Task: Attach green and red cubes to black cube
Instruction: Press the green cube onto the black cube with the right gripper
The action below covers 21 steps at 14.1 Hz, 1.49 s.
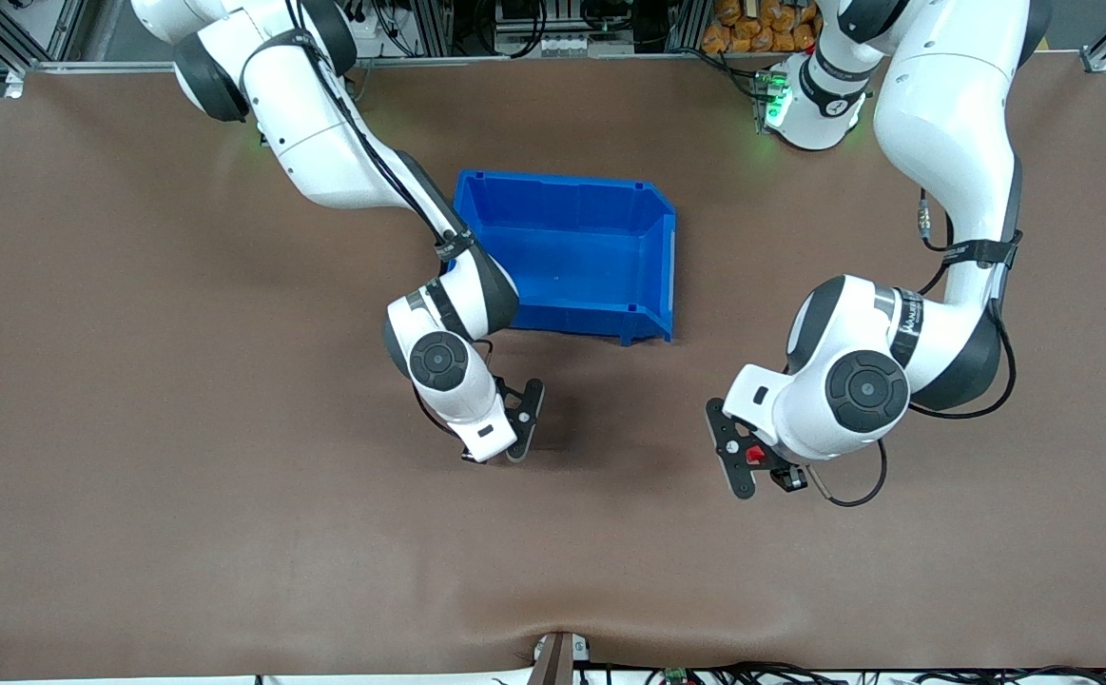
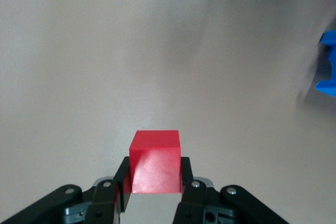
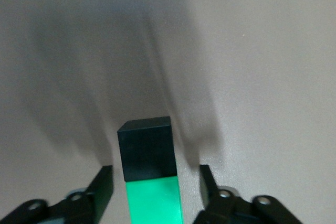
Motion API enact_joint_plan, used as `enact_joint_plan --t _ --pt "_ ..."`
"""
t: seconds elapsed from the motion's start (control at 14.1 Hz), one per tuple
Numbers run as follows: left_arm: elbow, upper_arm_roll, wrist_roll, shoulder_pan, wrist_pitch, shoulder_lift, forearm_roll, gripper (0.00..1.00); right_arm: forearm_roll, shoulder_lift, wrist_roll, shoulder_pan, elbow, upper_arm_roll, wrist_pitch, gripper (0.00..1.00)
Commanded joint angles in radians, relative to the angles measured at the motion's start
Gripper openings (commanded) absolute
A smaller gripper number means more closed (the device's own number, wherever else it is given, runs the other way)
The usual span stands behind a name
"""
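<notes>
1. Left wrist view gives you the left gripper (image 2: 155, 182) clamped on the red cube (image 2: 155, 162), aloft over bare table (image 1: 229, 533), ready to join on
2. Right gripper (image 3: 156, 184) stands released around the joined green cube (image 3: 153, 200) and black cube (image 3: 146, 148), freeing that stack near the blue bin (image 1: 567, 252)

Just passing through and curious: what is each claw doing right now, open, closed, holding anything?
Left gripper: shut on the red cube.
Right gripper: open, fingers apart on either side of the joined green cube and black cube.
</notes>
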State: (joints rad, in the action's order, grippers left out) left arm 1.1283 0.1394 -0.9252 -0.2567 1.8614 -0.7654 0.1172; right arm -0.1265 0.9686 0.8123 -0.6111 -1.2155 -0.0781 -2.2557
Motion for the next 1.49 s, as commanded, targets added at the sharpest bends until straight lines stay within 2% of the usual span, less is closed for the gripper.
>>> enact_joint_plan --t 0.0,0.28,0.43,0.64,0.78,0.99,1.14,1.28,1.42 --pt "0.021 0.003 0.017 -0.001 -0.018 0.023 -0.013 0.00 0.011 0.013 -0.019 -0.007 0.028 -0.009 0.004 1.00" --pt "0.019 0.003 0.204 -0.036 -0.025 0.012 -0.005 0.00 0.010 -0.048 -0.013 0.002 0.007 -0.011 0.022 1.00" --pt "0.019 0.005 0.230 -0.038 -0.019 0.001 -0.011 0.00 0.010 -0.120 -0.019 0.010 -0.016 -0.018 0.098 1.00" --pt "0.018 0.006 0.279 -0.053 -0.013 -0.002 -0.013 0.00 -0.007 -0.203 -0.044 0.017 -0.015 -0.113 0.200 1.00" --pt "0.018 0.005 0.337 -0.076 0.015 -0.014 -0.028 0.00 -0.007 -0.254 -0.100 0.036 -0.015 -0.149 0.225 1.00" --pt "0.012 0.012 0.231 -0.102 0.197 -0.066 -0.031 0.00 -0.005 -0.313 -0.226 0.074 -0.016 -0.192 0.237 1.00" --pt "0.001 0.023 0.232 -0.148 0.277 -0.107 -0.039 0.00 -0.007 -0.359 -0.281 0.134 -0.019 -0.196 0.309 1.00" --pt "-0.037 0.025 0.265 -0.193 0.337 -0.158 -0.040 0.00 -0.007 -0.421 -0.282 0.197 -0.021 -0.196 0.385 1.00" --pt "-0.103 0.023 0.266 -0.222 0.338 -0.209 -0.040 0.00 -0.007 -0.477 -0.282 0.238 -0.021 -0.198 0.459 1.00"
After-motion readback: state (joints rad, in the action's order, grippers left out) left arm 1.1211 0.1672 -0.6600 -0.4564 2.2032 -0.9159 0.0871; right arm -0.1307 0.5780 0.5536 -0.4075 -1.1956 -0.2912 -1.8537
